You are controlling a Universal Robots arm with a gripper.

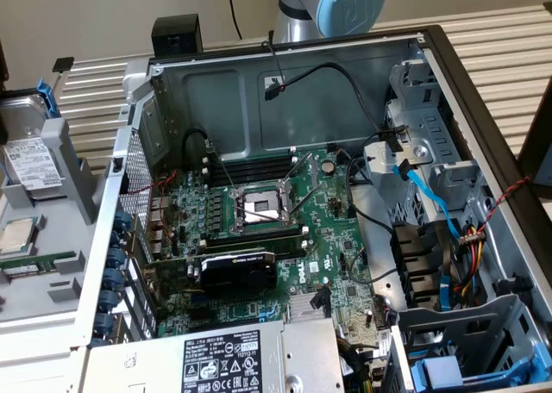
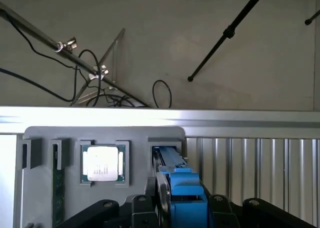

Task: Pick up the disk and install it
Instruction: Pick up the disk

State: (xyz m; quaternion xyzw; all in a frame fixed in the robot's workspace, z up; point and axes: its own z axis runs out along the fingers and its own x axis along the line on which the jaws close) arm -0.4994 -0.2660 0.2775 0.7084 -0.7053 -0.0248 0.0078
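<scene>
1. The gripper (image 2: 182, 210) straddles the disk (image 2: 182, 188), with its black links close on either side of the blue carrier. I cannot tell whether it is clamped on the carrier or only set around it
2. The disk stands on edge right in front of the gripper. Its long axis runs straight away from the wrist camera into a slot of the grey tray (image 2: 40, 198), so the grip would fall across the thin dimension
3. The slot walls hem in the far end of the disk on both sides. Judging by that, the free way out is along the disk's own plane, not sideways
4. The CPU chip (image 2: 102, 163) lies flat in the pocket just beside the slot, apart from the disk. Beyond it a green memory stick (image 2: 58, 198) sits in a narrow groove
5. Past the tray come an aluminium rail (image 2: 200, 117) and the ribbed table top (image 2: 260, 168), with open air above
6. In the exterior view the tray sits at the left edge, beside the open computer case (image 1: 241, 91). The drive cage (image 1: 414, 100) is on the case's far side, toward the exterior view's right, and a blue cable (image 1: 423, 190) hangs near it
</scene>
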